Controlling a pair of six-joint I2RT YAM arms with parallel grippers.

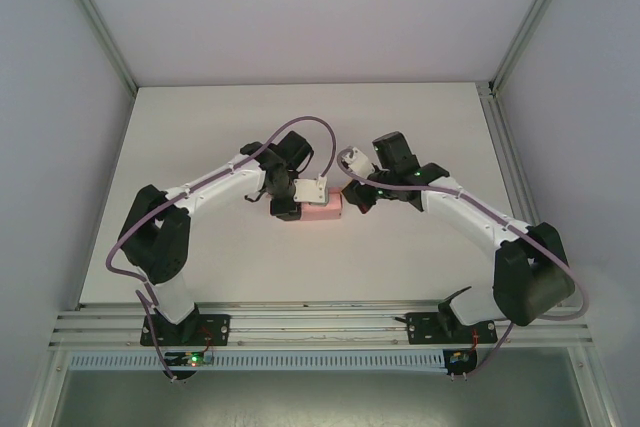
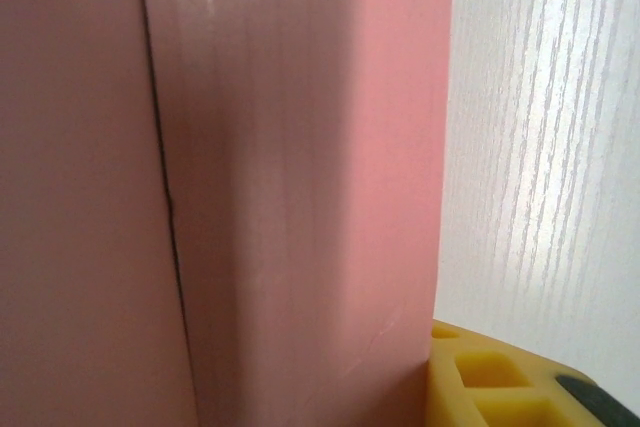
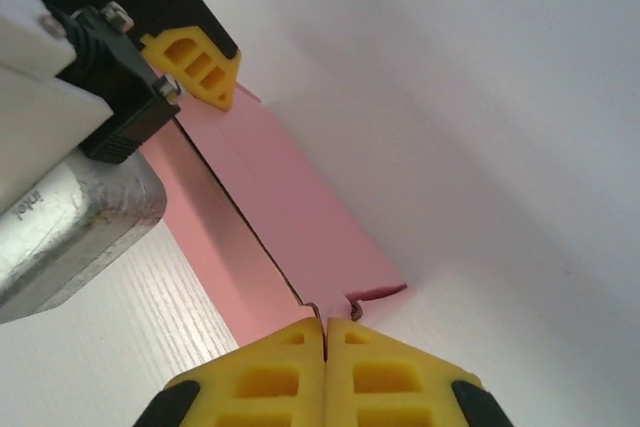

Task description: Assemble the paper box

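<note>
Top cam: left arm reaches in from its base, elbow out, left gripper (image 1: 283, 205) at the left end of the small flat pink card box (image 1: 322, 210). Right arm mirrors it, right gripper (image 1: 352, 197) at the box's right end. Box lies mid-table between the two, long axis left-right, on the white wood-grain table (image 1: 400, 137). Pale grey enclosure walls (image 1: 60, 97) on three sides, aluminium frame rail (image 1: 320, 322) along the near edge where the bases bolt on. Left wrist cam: pink card box (image 2: 300, 197) sits close to the lens, a dark seam running top to bottom where two panels meet. One yellow finger pad (image 2: 480, 377) sits flat against the box's edge, the other pad is hidden behind the card, so it reads as a clamp on the box. Table (image 2: 540, 147) shows at the right. Right wrist cam: right gripper (image 3: 326, 342) is almost shut, yellow pads pinching a thin edge of the box's near end between their tips, beside a small notch. Pink card box (image 3: 290, 207) runs away from it, slit along its length. Left gripper's yellow fingertip (image 3: 195, 62) sits on the far end. Table (image 3: 120, 347) grain is visible lower left.
</note>
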